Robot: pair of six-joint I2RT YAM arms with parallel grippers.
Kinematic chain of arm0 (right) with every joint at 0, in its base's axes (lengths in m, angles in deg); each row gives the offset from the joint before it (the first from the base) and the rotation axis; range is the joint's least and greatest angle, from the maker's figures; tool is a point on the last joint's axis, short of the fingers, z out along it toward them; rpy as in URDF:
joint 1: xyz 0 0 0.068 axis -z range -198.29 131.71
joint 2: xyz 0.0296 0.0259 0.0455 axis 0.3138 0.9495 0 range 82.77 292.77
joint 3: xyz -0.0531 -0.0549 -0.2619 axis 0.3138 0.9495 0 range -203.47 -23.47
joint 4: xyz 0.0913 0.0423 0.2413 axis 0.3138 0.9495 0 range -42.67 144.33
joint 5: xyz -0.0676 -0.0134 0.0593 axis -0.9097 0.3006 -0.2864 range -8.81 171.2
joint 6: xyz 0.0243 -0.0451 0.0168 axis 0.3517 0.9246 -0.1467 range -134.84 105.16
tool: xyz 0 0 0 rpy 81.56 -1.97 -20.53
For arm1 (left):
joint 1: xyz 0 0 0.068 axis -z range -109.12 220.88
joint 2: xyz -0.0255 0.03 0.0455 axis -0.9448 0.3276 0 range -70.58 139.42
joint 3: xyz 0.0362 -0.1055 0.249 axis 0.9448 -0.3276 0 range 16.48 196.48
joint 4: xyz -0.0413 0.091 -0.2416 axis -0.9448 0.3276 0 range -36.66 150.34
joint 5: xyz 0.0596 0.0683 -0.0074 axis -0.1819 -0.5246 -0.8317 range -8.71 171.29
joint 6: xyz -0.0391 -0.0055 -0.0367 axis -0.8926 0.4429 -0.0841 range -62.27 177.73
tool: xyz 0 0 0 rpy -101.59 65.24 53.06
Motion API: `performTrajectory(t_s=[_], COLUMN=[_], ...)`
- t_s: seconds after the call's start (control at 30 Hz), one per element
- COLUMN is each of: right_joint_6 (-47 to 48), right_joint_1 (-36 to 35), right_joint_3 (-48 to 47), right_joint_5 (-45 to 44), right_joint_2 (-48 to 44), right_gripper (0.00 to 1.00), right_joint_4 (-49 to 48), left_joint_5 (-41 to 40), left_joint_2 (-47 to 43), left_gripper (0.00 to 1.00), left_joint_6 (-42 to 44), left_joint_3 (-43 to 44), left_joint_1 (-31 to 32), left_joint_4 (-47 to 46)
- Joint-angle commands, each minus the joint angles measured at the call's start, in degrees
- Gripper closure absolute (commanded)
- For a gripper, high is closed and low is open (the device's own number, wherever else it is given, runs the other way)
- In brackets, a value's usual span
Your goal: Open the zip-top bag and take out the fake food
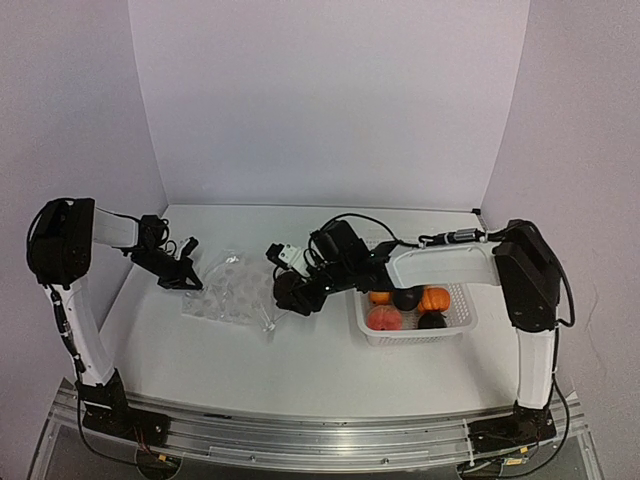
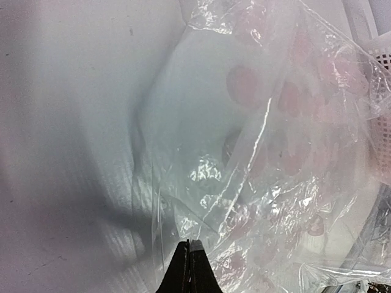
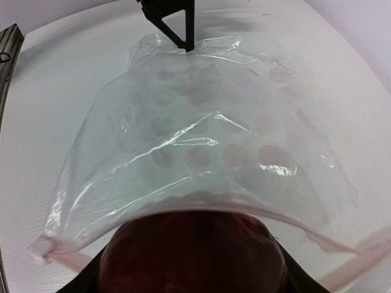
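The clear crinkly zip-top bag point(image 1: 232, 290) lay left of the white mesh plastic basket point(image 1: 460, 322), its edge farthest from the basket pinched tight in the left gripper point(image 2: 189, 250). At the basket-side mouth the right gripper point(image 1: 293, 296) clasped a dark red glossy toy piece point(image 3: 192, 256). Should that thin pinch slip, the bag would probably drag along.

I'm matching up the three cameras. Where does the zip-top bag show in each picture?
Top external: the zip-top bag lies on the table, left of centre.
Left wrist: it fills the right half, reaching down to the left pincer.
Right wrist: it spans the middle, above a dark red piece.
Shared landmark: the left pincer shut on the bag's edge, also seen at and.
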Motion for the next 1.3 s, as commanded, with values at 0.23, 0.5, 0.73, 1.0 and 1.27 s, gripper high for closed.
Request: performTrajectory(t_s=[0.23, 0.5, 0.73, 1.0, 1.27], right_joint_6=[-14.01, -31.16, -36.14, -32.36, -27.00], right_joint_1=[7.70, 18.16, 24.19, 25.20, 25.22], right_joint_3=[7.98, 7.77, 3.91, -2.55, -3.47], right_joint_5=[-15.50, -33.92, -33.17, -31.97, -30.89], right_joint_2=[-17.43, -17.80, -11.46, -7.90, -12.39], right_gripper=[0.97, 0.95, 0.80, 0.18, 0.08], right_joint_4=[0.61, 13.63, 17.34, 21.87, 25.40], left_joint_5=[-1.25, 2.26, 2.25, 3.23, 4.60], left_joint_2=[-5.75, -6.91, -8.02, -9.59, -11.93], left_gripper=[1.00, 1.00, 1.00, 1.00, 1.00], left_joint_6=[-2.77, -6.88, -7.55, -9.25, -12.08], left_joint_3=[-2.10, -2.71, -3.79, -6.14, -8.85], left_joint_1=[-1.41, -1.41, -1.37, -1.41, -1.34], left_joint_4=[-0.82, -0.19, -0.13, -0.64, -2.25])
